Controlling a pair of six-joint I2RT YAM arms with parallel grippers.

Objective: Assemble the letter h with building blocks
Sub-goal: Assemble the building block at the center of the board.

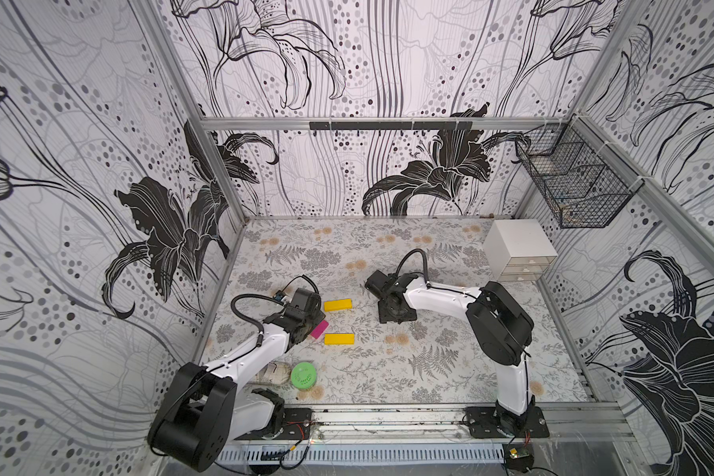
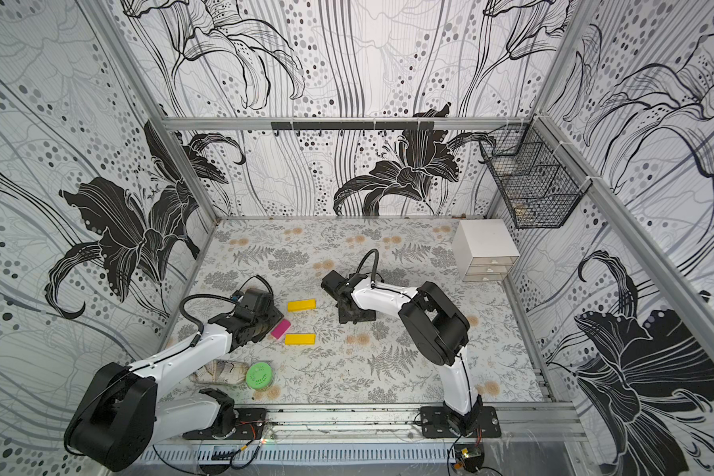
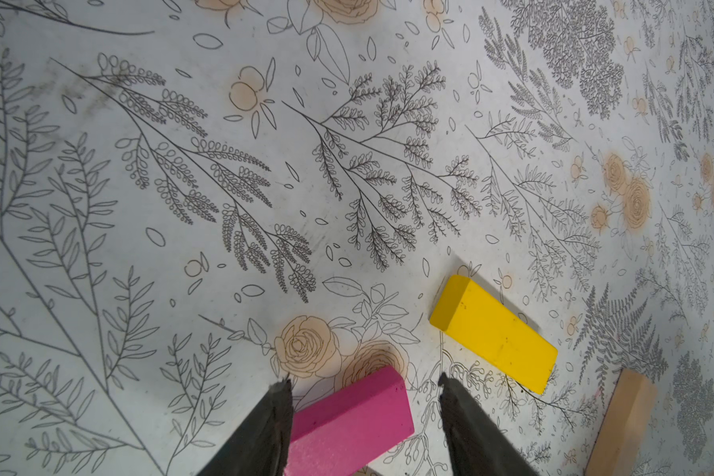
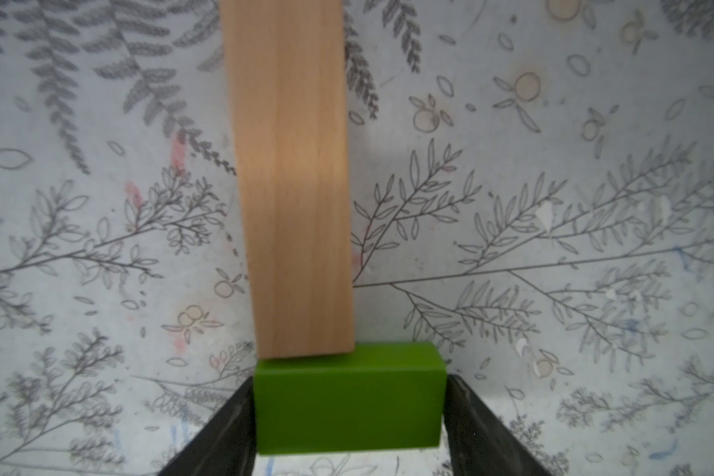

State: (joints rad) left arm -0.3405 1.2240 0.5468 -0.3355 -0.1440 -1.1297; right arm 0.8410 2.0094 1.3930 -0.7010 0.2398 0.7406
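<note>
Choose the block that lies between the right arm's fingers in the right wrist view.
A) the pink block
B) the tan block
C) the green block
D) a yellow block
C: the green block lies between the two dark fingers, and the tan block only meets its edge, end-on, beyond the fingertips.

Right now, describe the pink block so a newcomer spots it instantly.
On the floral tabletop, find the left arm's end effector. The pink block lies between its fingers, beside two yellow blocks. It is the only magenta piece; those neighbours are yellow.
</note>
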